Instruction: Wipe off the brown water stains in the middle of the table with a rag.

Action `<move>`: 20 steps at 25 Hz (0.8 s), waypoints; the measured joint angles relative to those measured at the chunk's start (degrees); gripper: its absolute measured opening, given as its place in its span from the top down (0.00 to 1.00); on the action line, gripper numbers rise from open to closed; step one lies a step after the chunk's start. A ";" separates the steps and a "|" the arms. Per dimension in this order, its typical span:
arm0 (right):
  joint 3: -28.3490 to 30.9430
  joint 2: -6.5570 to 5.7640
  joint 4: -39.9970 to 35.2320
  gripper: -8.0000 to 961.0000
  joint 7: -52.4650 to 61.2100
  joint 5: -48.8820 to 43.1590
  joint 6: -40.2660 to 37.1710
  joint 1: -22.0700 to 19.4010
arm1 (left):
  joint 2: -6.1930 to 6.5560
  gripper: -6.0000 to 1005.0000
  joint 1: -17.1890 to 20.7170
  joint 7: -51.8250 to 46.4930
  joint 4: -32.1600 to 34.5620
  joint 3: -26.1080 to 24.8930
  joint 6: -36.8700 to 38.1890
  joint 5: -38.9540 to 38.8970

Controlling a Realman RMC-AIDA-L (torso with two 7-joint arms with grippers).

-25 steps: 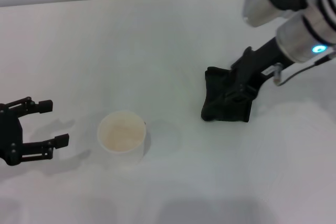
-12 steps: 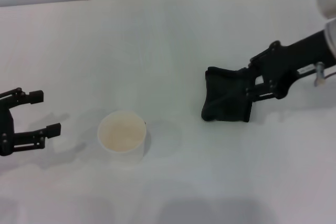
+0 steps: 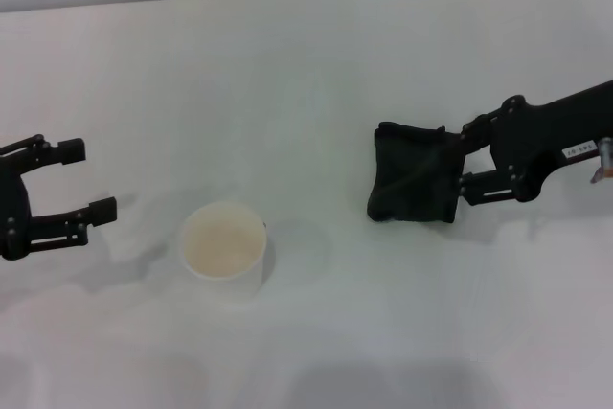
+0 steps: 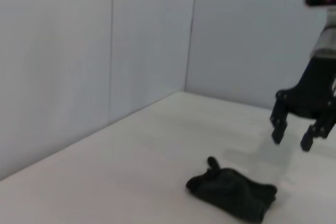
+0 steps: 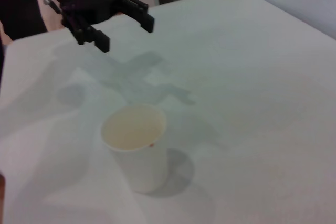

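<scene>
White table (image 3: 306, 74) has the rag (image 3: 414, 185) at 3 o'clock, right gripper (image 3: 464, 162) spread beside it (left gripper (image 3: 88, 179) spread too, 9 o'clock).

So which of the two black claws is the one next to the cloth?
The right gripper, at the rag's edge with its jaws open. The left gripper hangs far off, beyond the paper cup, also open and holding nothing.
</scene>
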 joint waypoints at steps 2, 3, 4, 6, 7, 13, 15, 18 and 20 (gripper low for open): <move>0.05 0.03 0.72 0.55 -0.92 1.09 -0.08 -0.42 | 0.73 0.13 -0.03 -0.28 1.86 0.00 0.03 -0.04; 0.07 0.05 0.88 0.55 -1.32 1.60 -0.10 -0.71 | 1.17 0.13 0.00 -0.41 2.75 0.00 0.04 -0.06; 0.10 0.07 0.90 0.55 -1.78 2.30 -0.11 -1.10 | 1.53 0.13 0.06 -0.47 3.39 0.00 0.05 -0.06; 0.12 0.14 0.94 0.55 -2.63 3.73 -0.12 -1.84 | 1.93 0.13 0.25 -0.49 4.10 0.00 0.06 -0.07; 0.13 0.15 0.97 0.55 -2.98 4.27 -0.15 -2.12 | 1.96 0.13 0.30 -0.49 4.18 0.00 0.06 -0.07; 0.66 0.06 0.53 0.56 -4.95 6.12 -1.73 -3.94 | 2.02 0.13 1.01 -0.57 4.18 0.00 0.07 0.00; 1.60 -0.02 0.36 0.56 -5.68 6.80 -2.63 -4.68 | 2.08 0.13 1.52 -0.60 4.23 0.00 0.08 -0.03; 3.32 -0.05 0.18 0.56 -6.20 7.54 -3.08 -6.18 | 2.12 0.13 1.78 -0.60 4.34 0.00 0.08 -0.06; 3.63 -0.03 0.07 0.56 -6.22 7.50 -2.71 -6.91 | 2.13 0.13 1.97 -0.60 4.38 0.00 0.07 -0.14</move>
